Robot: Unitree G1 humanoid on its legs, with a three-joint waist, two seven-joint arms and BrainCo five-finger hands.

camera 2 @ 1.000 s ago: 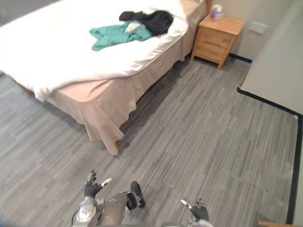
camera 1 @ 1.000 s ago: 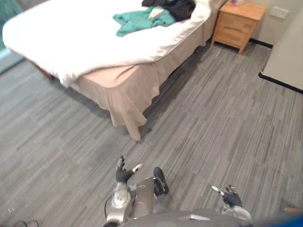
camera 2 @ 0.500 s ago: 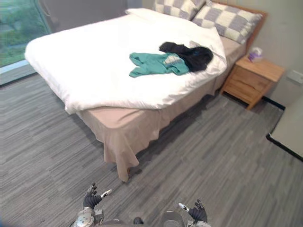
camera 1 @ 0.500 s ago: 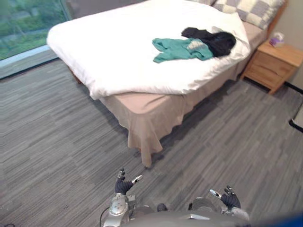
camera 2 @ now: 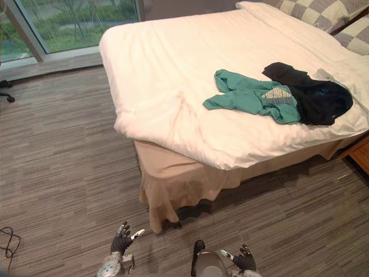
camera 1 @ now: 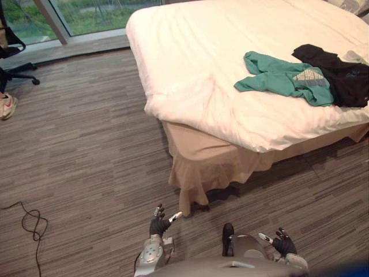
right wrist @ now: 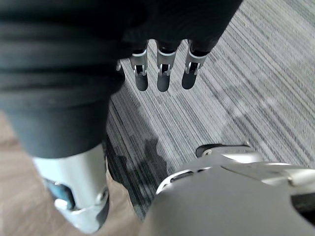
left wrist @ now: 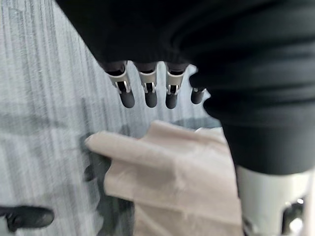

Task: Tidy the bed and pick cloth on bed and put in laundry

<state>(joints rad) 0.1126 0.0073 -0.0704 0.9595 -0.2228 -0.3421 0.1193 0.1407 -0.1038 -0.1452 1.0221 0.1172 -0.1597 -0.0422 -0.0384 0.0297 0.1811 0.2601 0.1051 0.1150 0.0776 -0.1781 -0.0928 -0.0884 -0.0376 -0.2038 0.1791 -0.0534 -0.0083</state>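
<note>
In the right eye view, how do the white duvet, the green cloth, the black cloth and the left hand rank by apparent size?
1. white duvet
2. green cloth and black cloth: about alike, not ranked
3. left hand, smallest although nearest the camera

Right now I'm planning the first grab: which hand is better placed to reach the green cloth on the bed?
Probably the right hand. It and the left hand both hang open, empty, well short of the bed, but the green cloth lies toward the robot's right.
</note>
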